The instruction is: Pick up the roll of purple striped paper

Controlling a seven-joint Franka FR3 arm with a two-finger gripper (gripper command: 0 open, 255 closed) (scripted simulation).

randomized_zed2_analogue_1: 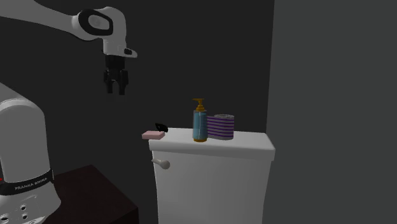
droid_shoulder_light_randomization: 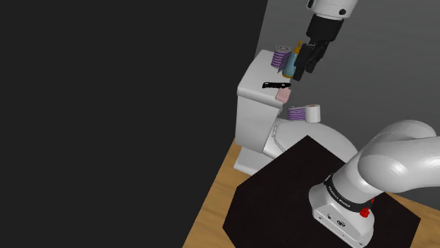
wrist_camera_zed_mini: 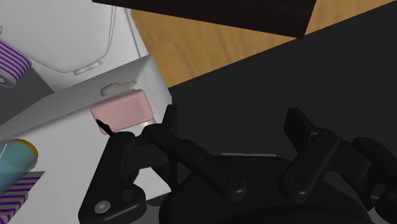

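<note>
end effector (randomized_zed2_analogue_1: 116, 89): fingers were apart, empty, well above tank lid (randomized_zed2_analogue_1: 254, 144)
purple striped roll (randomized_zed2_analogue_1: 221, 127): stood upright on tank lid, just beside blue bottle (randomized_zed2_analogue_1: 200, 125)

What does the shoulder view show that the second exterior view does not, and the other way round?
From the shoulder view: a second purple striped roll standing upright on the toilet lid, and the wooden floor. From the second exterior view: the flush handle on the front of the tank. In both: the open gripper in the air, touching nothing, and on top of the tank the upright purple striped roll, the blue pump bottle beside it, and the pink bar.
</note>
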